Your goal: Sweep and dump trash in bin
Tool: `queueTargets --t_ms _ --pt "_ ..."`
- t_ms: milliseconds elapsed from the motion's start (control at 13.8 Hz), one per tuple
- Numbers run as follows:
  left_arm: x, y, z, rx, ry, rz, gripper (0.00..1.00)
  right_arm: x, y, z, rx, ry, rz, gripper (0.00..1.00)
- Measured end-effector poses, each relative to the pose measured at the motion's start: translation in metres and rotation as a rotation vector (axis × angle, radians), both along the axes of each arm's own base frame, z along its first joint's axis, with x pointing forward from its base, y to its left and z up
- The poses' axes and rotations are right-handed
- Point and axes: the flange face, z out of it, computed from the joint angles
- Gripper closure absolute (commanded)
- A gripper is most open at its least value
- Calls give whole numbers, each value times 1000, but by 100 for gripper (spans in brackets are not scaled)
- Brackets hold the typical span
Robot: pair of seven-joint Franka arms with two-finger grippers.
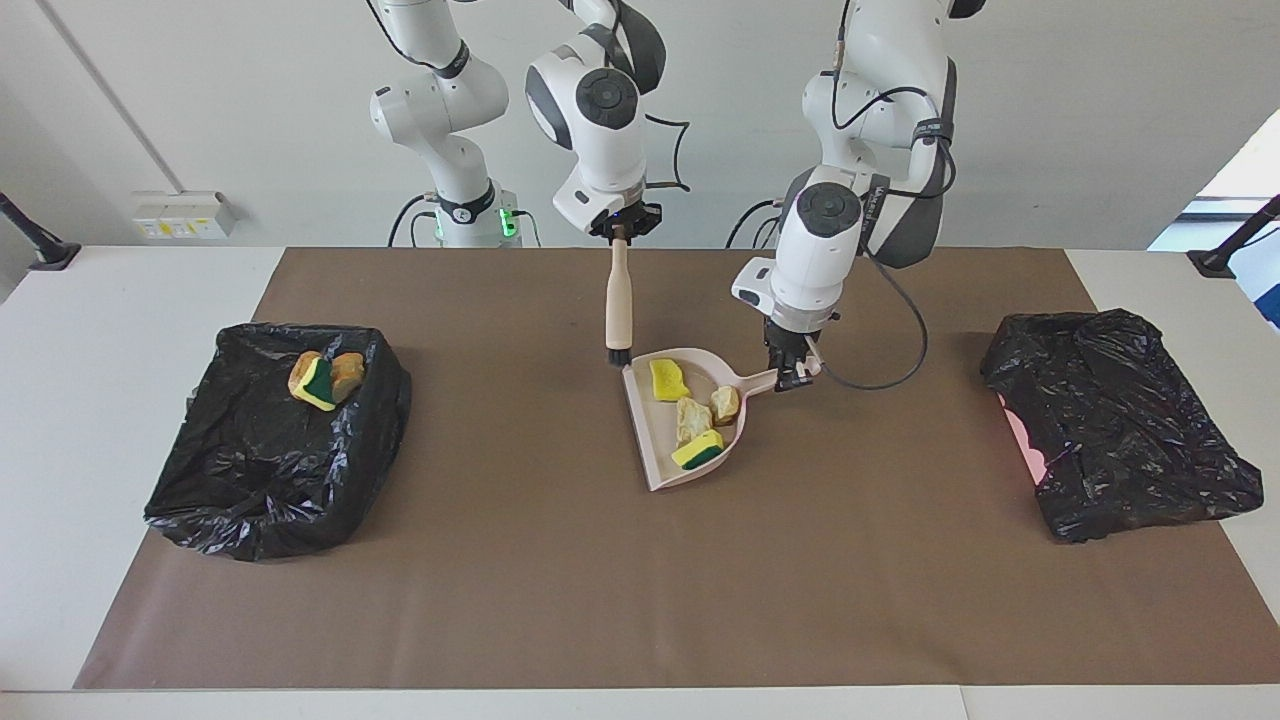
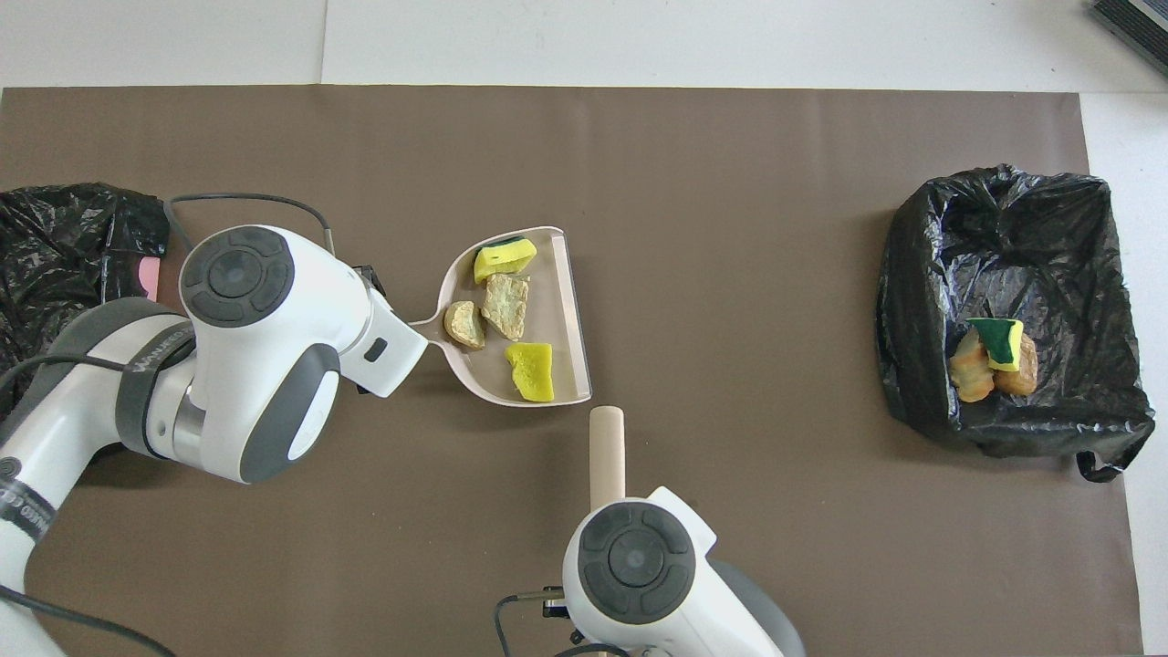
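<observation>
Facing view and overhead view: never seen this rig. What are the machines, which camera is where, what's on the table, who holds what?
Two white robot arms, each with a two-finger gripper. The facing view looks at them from across the table; the overhead view looks down from above their own end.

On the brown mat lie an open black-lined bin toward the right arm's end, with a sponge and two brown chunks in it, and a crumpled black bag over something pink toward the left arm's end.

The left gripper is shut on the handle of a pale pink dustpan, which carries four trash chunks. The right gripper is shut on a beige hand brush, hanging upright, bristles down, beside the dustpan.

Judging by this, carrying the dustpan toward the crumpled black bag probably comes next.
</observation>
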Motion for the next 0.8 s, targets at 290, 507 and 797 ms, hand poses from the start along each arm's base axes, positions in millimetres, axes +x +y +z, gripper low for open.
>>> queueTargets --t_ms 290,507,797 --pt "21 78 45 -4 -3 7 100 -29 -2 -44 -35 11 21 100" --pt "40 179 95 -31 -18 -7 100 -51 0 -73 -48 -7 17 100" --pt "34 337 148 -26 -57 38 100 -69 2 -91 -51 -24 30 100"
